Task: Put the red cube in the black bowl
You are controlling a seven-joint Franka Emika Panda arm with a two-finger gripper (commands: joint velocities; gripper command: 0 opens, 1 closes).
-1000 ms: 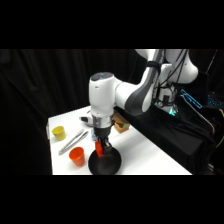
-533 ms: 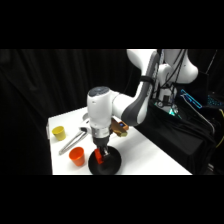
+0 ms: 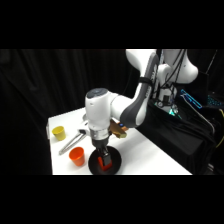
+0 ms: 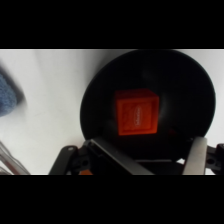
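The white desk [image 3: 145,150] stands before black curtains [image 3: 65,80]. The small red cube [image 4: 136,112] sits within the large matte black bowl [image 4: 100,90]; the end effector [image 3: 104,159], jaws spread wide, straddles it.

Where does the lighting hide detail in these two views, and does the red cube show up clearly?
Side view: the table is brightly lit against a black backdrop; the black bowl shows only as a flat dark disc, but the red cube stands out inside it. Wrist view: the bowl's inside is near-uniform black with no glare; the cube is evenly lit and plain to see.
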